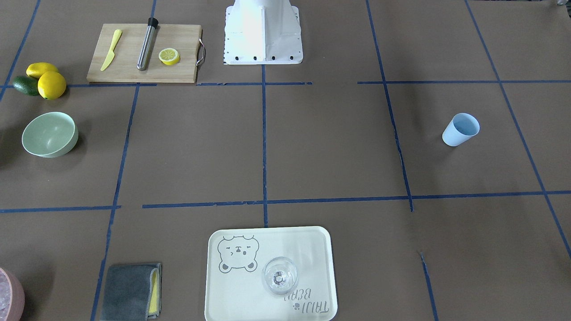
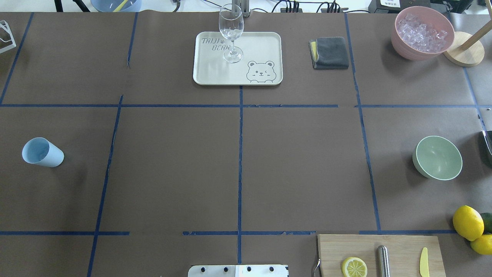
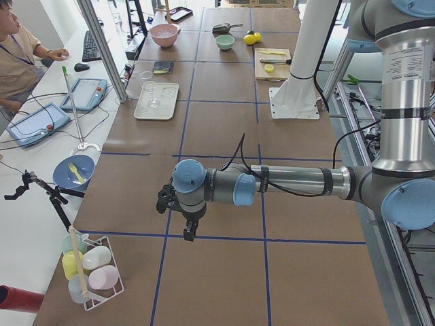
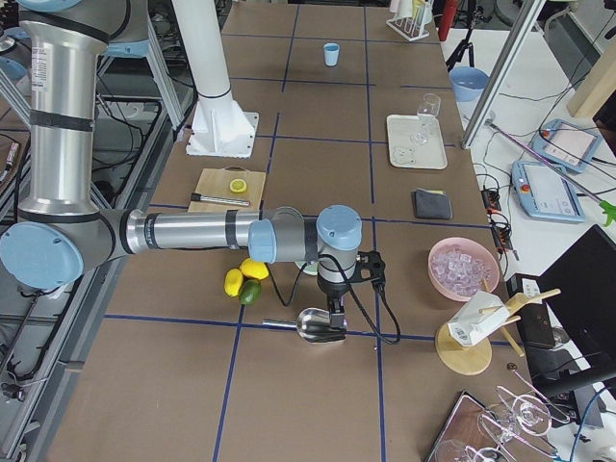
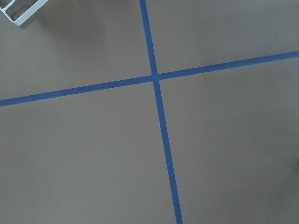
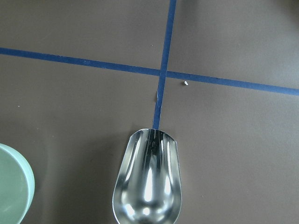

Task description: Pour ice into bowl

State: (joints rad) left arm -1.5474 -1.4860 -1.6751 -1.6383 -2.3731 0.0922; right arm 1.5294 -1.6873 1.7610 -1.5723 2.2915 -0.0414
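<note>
Bowl [image 2: 437, 157] stands mouth-up on the worktop [image 2: 300, 165]; ice [image 2: 423, 30] lies well apart from it, in a pink bowl [image 2: 407, 48].
Fingers of left gripper [image 3: 190, 232] and right gripper [image 4: 334, 310]: cannot tell how open.

A robotics lab: an industrial robot arm [image 3: 292, 182] beside a white pedestal [image 3: 296, 95], a table [image 2: 173, 173] papered brown and gridded with blue tape [image 2: 240, 154], an operator [image 3: 17, 54] at a side desk with touchscreen pendants [image 3: 85, 94], and aluminium framing [image 3: 102, 47].

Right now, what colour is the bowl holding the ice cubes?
Pink. The pink bowl with the ice shows best in the overhead exterior view.
</note>
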